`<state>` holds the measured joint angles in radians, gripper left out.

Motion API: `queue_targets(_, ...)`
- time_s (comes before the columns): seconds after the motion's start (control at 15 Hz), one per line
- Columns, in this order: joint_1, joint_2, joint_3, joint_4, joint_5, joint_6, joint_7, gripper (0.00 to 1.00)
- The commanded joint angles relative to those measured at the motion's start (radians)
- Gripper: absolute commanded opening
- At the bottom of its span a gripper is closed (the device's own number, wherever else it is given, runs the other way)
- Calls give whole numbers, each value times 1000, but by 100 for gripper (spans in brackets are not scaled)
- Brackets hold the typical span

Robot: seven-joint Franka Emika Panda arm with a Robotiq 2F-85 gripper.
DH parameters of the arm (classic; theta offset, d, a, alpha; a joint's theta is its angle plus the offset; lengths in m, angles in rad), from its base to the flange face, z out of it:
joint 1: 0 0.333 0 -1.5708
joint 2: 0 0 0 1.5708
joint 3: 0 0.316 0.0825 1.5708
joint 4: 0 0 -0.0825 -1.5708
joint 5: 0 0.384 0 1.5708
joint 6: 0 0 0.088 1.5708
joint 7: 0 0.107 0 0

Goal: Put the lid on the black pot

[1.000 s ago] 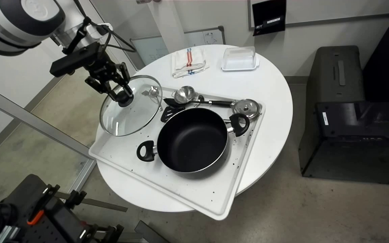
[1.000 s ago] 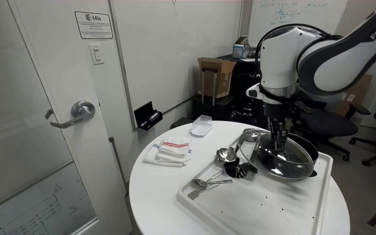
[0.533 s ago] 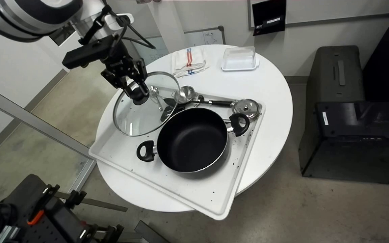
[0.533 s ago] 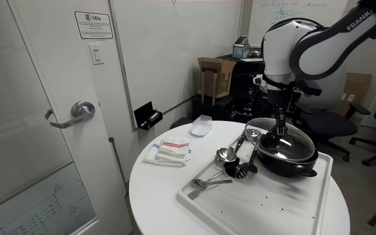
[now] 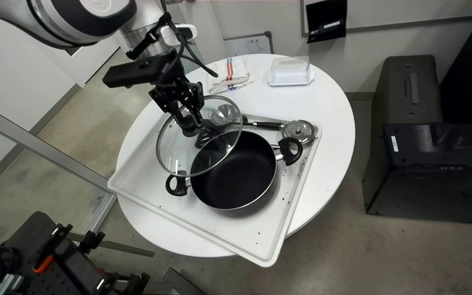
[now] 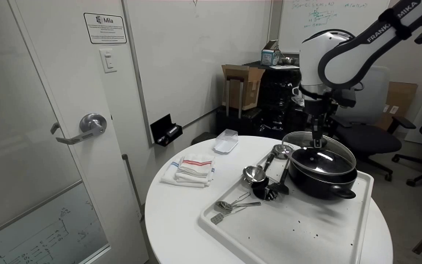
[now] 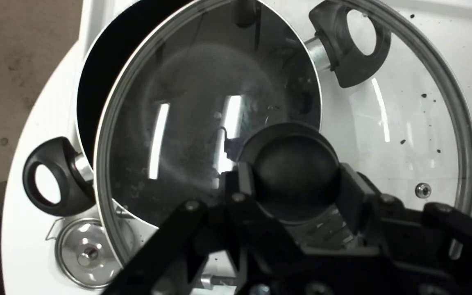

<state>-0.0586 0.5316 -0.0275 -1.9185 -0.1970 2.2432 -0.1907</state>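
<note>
The glass lid [image 5: 178, 153] hangs in the air from its dark centre knob. My gripper [image 5: 190, 122] is shut on the knob; in the wrist view both fingers [image 7: 295, 178] press its sides. The black pot [image 5: 240, 176] sits uncovered on the tray. In an exterior view the lid [image 6: 322, 157] is tilted above the pot [image 6: 311, 185]. In an exterior view the lid covers only the pot's upper left part. In the wrist view the lid [image 7: 203, 102] overlaps most of the pot [image 7: 100, 78], offset to the right, leaving a strip of dark interior uncovered.
The white tray [image 5: 203, 235] lies on a round white table [image 5: 334, 123]. Beside the pot lie a small strainer [image 6: 255, 174], a black spatula [image 6: 280, 187], small utensils [image 6: 229, 205] and a small silver lidded item [image 5: 299, 130]. Folded towels [image 5: 230, 76] and a clear box [image 5: 291, 71] stand farther back.
My gripper has carried the lid by its knob from beside the pot to partly over it, moving rightward in an exterior view. The pot and other objects have not moved.
</note>
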Motion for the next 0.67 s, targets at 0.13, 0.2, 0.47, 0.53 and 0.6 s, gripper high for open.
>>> queue_targets(0.13,-43,78,-17,121,71,-86,28,25)
queue_targets(0.2,-50,94,-20,139,79,-97,32,25)
queue_targets(0.47,-70,147,-30,201,101,-125,51,25)
queue_targets(0.53,-73,157,-32,212,105,-130,58,25)
queue_targets(0.6,-74,170,-34,226,106,-137,64,25)
